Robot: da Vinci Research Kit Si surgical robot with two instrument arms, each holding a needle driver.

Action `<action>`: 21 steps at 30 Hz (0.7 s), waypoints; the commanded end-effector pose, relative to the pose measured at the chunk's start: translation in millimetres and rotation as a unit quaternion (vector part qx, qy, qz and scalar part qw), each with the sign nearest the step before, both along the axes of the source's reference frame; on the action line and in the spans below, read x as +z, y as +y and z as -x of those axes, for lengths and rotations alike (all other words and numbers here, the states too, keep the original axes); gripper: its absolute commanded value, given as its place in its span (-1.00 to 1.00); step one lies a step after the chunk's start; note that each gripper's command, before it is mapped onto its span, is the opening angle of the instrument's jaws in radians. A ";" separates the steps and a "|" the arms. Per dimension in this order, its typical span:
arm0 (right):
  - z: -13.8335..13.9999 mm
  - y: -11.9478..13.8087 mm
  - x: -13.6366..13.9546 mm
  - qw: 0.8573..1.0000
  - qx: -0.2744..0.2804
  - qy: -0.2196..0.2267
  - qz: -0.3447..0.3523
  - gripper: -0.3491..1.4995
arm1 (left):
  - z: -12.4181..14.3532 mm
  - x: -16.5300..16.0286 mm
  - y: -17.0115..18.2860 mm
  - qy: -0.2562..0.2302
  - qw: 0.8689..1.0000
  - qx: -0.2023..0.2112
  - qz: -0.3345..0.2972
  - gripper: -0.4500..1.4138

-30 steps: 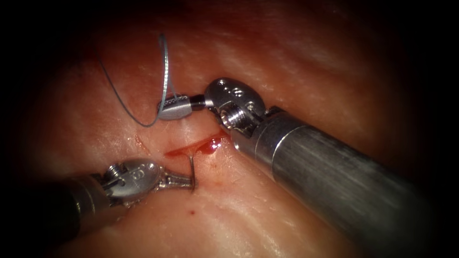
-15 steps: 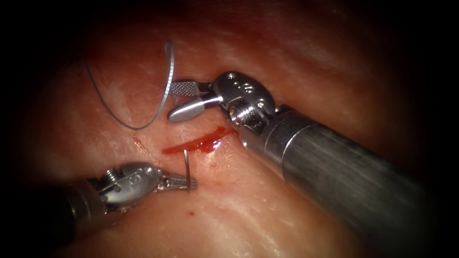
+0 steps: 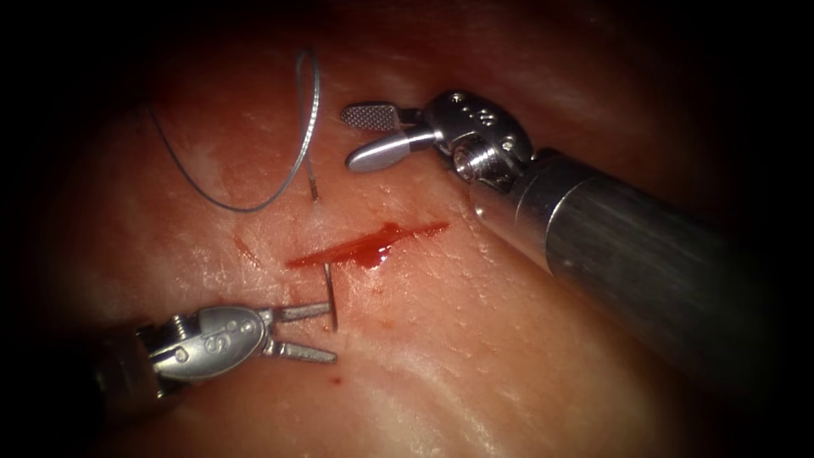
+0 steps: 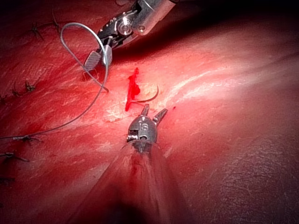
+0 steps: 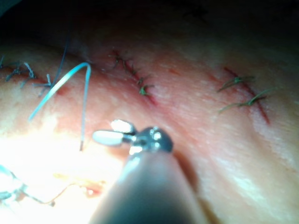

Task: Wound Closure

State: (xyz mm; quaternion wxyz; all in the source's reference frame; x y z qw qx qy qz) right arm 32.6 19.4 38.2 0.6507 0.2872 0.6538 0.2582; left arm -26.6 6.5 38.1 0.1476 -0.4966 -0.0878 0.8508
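Tissue (image 3: pixel 475 339): pork belly, with a short cut (image 3: pixel 365 246) near the centre of the endoscope view, lined with red fluid (image 3: pixel 373 253). Needle (image 3: pixel 331 297): curved, lodged in the tissue at the cut's 6 o'clock edge, its exposed part rising from the surface; held by neither tool. Left tool (image 3: pixel 318 332): enters from 8 o'clock, jaws spread and released, grasping nothing, the upper jaw just beside the needle's exposed end. Right tool (image 3: pixel 365 136): enters from 3 o'clock, sits at 12 o'clock of the cut, jaws parted, grasping nothing. Thread (image 3: pixel 297 161): a loose loop at 11 o'clock of the cut, lying over the tissue, one end reaching down toward the surface just beside the right tool's jaws. Older stitches (image 5: pixel 140 81) on neighbouring closed cuts, seen in the right wrist view.
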 end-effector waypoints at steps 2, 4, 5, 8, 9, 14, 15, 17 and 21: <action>0.3 0.2 0.5 1.000 0.002 0.004 0.003 0.60 | 0.3 0.2 -0.1 -0.004 1.000 0.001 0.011 -0.33; 0.7 -0.2 0.7 1.000 0.002 0.002 0.005 0.58 | 0.3 -0.1 -0.1 -0.006 1.000 0.006 0.021 -0.33; 1.0 -0.4 0.9 1.000 0.004 0.000 0.006 0.58 | 0.3 -0.4 0.0 -0.007 1.000 0.007 0.029 -0.33; 1.8 -0.9 1.6 1.000 0.009 -0.005 0.010 0.58 | 0.3 -1.1 0.4 -0.016 0.999 0.000 0.051 -0.23; 2.1 -1.1 1.9 1.000 0.013 -0.009 0.012 0.58 | 0.3 -1.4 0.6 -0.017 0.998 -0.001 0.059 -0.19; 4.0 -2.0 2.9 0.999 0.026 -0.025 0.017 0.58 | 0.8 -2.5 1.8 -0.013 0.996 -0.007 0.082 0.14; 4.3 -2.1 2.9 0.999 0.027 -0.026 0.017 0.58 | 0.9 -2.5 1.9 -0.011 0.996 -0.007 0.085 0.17; 4.9 -2.3 2.8 0.999 0.031 -0.027 0.017 0.58 | 1.3 -2.4 1.9 -0.007 0.995 -0.007 0.094 0.21; 6.0 -2.8 2.5 0.999 0.038 -0.025 0.016 0.58 | 1.9 -2.2 2.1 -0.005 0.995 -0.006 0.100 0.23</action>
